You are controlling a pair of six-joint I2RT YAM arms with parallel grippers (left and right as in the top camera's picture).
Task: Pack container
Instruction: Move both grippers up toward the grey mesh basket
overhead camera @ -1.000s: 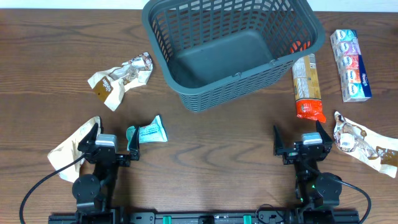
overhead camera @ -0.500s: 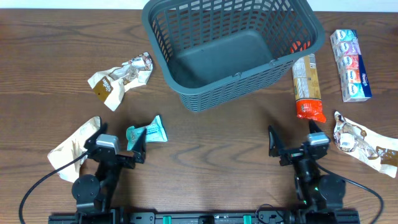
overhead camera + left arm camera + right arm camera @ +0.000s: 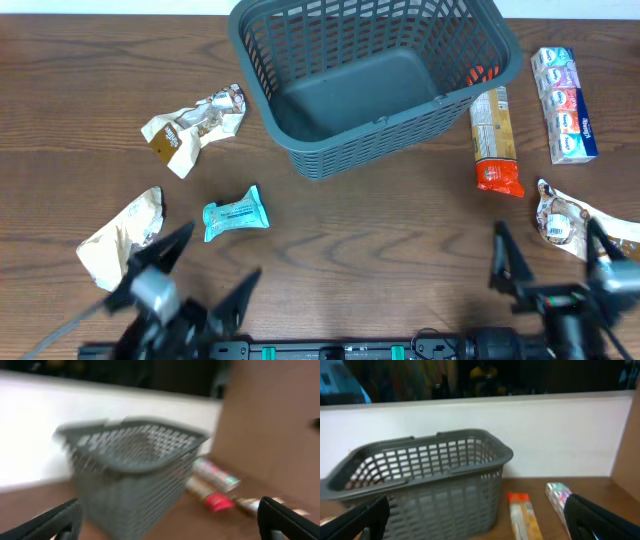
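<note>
The container (image 3: pixel 300 150), a large dark grey lattice basket, stands empty at the back centre of the table. It also shows in the left wrist view (image 3: pixel 130 455), blurred, and in the right wrist view (image 3: pixel 420 480). My left gripper (image 3: pixel 195 275) is open and empty at the front left, near a teal packet (image 3: pixel 236 212). My right gripper (image 3: pixel 545 255) is open and empty at the front right, near a silver packet (image 3: pixel 580 225). A long orange-and-red packet (image 3: pixel 494 140) lies right of the basket.
A crumpled tan packet (image 3: pixel 195 125) lies left of the basket. Another beige packet (image 3: pixel 115 240) lies at the front left. A row of small colourful packs (image 3: pixel 563 103) lies at the far right. A white wall stands behind the table in both wrist views.
Both arms have risen and drawn back toward the table's front edge; their fingers look larger and wide apart. The left wrist view is motion-blurred. No object has moved.
</note>
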